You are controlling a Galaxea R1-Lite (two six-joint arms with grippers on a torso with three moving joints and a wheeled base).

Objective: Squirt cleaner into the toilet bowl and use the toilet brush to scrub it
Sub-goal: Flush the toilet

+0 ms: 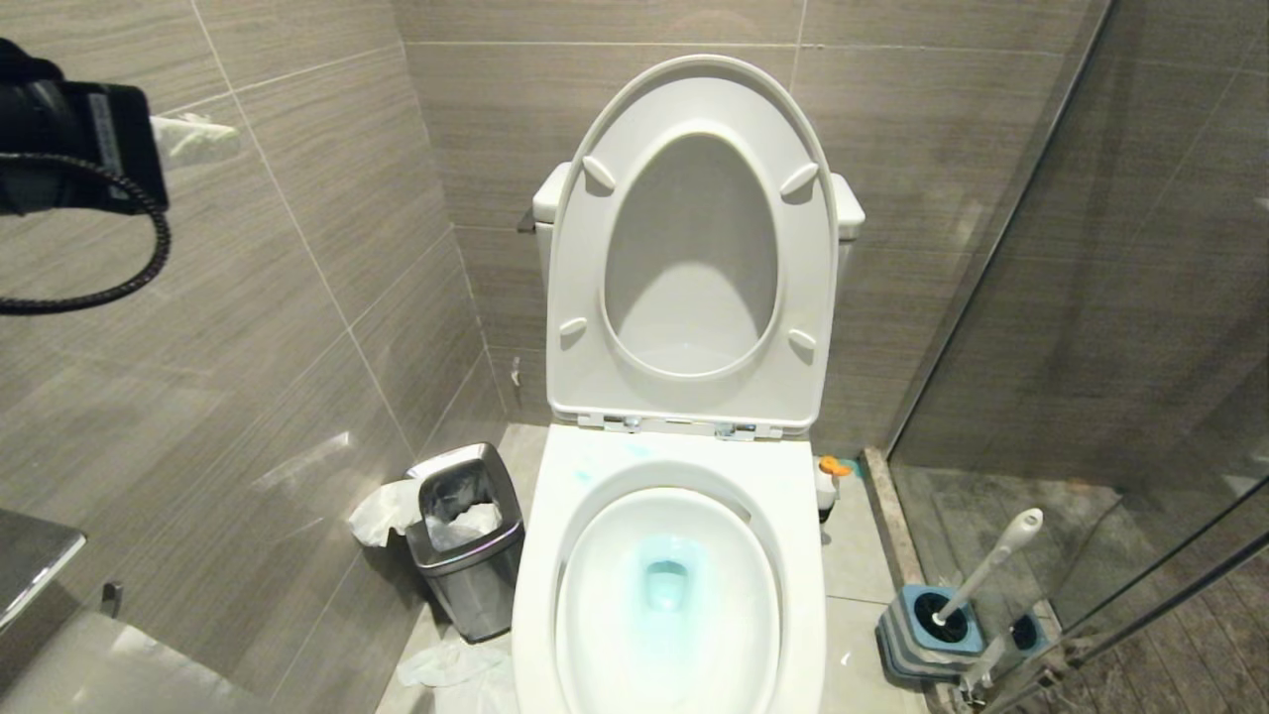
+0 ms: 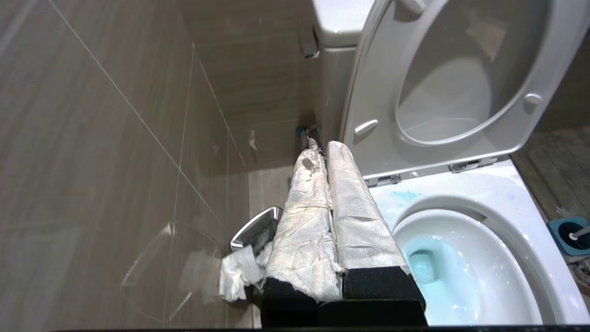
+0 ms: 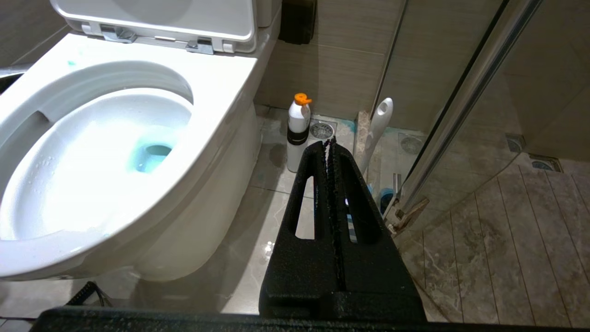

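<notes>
Bristles down, the toilet brush [image 1: 981,575] stands tilted in its grey-and-blue holder [image 1: 927,635] on the floor right of the toilet bowl [image 1: 669,595]; light and stiff, probably best gripped mid-handle. Cleaner [image 1: 666,580] tints the water blue. An orange-capped bottle [image 3: 298,133] and glass door [image 1: 1140,297] crowd it. Left gripper [image 2: 322,152] is clenched, empty, raised far left; right gripper [image 3: 331,143] likewise clenched, low.

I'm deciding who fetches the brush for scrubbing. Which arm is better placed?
Probably the right. The toilet brush stands in its holder on the robot's right of the toilet bowl, and the right pincer already points toward it. The left pincer is raised by the left wall.
</notes>
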